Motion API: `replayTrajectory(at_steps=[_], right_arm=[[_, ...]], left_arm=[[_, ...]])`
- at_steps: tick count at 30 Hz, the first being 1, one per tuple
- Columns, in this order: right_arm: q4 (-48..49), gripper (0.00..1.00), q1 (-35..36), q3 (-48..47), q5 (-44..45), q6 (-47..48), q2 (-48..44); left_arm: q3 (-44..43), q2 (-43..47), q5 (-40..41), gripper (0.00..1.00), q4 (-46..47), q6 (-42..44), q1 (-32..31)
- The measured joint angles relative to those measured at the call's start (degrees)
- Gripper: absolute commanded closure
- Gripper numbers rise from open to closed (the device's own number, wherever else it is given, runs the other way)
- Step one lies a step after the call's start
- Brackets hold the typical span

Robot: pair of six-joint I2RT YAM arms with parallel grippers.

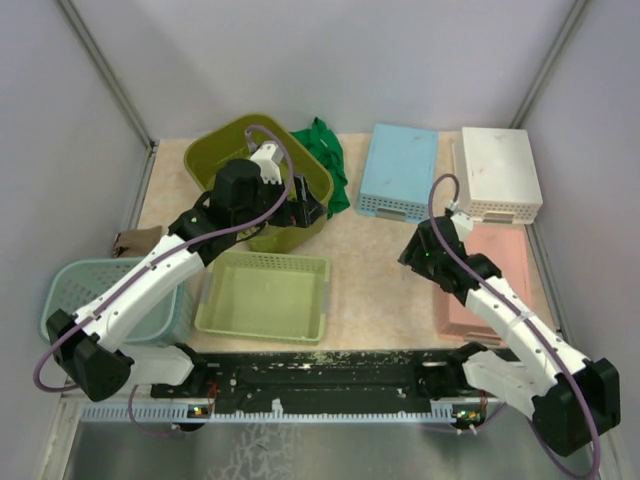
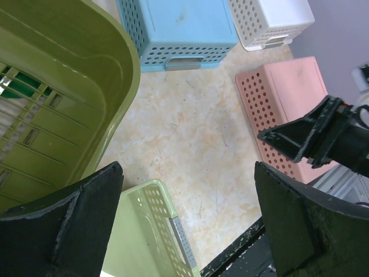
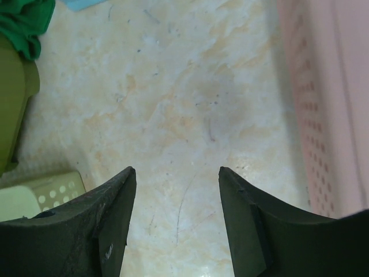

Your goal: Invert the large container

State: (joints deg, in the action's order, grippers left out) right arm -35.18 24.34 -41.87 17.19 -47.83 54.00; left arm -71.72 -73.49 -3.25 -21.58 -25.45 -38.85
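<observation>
The large container (image 1: 228, 150) is an olive-green slotted basket at the back left, its opening facing up. My left gripper (image 1: 306, 210) hovers at the container's right side, open wide. In the left wrist view the olive container (image 2: 57, 86) fills the left, just beyond my left finger (image 2: 63, 222). Bare table and part of a light green tray show between the fingers of the left gripper (image 2: 187, 179). My right gripper (image 1: 410, 256) hangs over the table at centre right. In the right wrist view the right gripper (image 3: 177, 173) is open over bare tabletop, with the container's edge (image 3: 14, 98) far left.
A light green tray (image 1: 265, 295) lies in front of the olive container. A green cloth (image 1: 325, 155) sits at its right side. A blue bin (image 1: 400, 170), a white bin (image 1: 500, 170) and a pink bin (image 1: 495, 285) lie on the right. A teal basket (image 1: 100, 295) stands at the near left.
</observation>
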Motion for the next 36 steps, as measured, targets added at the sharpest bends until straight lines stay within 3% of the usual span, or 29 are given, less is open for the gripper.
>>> replayTrajectory(at_steps=[7,12,14,21,27,36], right_arm=[[2.14,0.41,6.45,0.0,-2.84,0.37,7.37],[-2.05,0.31,6.69,-0.07,0.72,-1.95,11.34],[-5.51,0.31,5.27,-0.24,3.3,-2.89,12.74],[-13.22,0.32,-11.93,-0.26,8.57,-2.67,13.07],[-12.33,0.34,-12.11,-0.28,6.6,1.64,7.28],[-3.17,0.33,-12.09,2.6,-4.96,7.48,-0.42]], left_arm=[[0.0,0.0,-1.09,0.01,0.63,-0.31,0.0],[0.44,0.0,-1.55,0.01,0.81,-0.57,0.0],[0.66,0.0,-1.77,0.01,0.79,-0.63,0.0],[0.74,0.0,-2.08,0.01,0.96,-0.59,0.0],[0.83,0.0,-2.25,0.01,1.03,-0.57,0.0],[1.03,0.0,-2.4,0.01,1.05,-0.52,0.0]])
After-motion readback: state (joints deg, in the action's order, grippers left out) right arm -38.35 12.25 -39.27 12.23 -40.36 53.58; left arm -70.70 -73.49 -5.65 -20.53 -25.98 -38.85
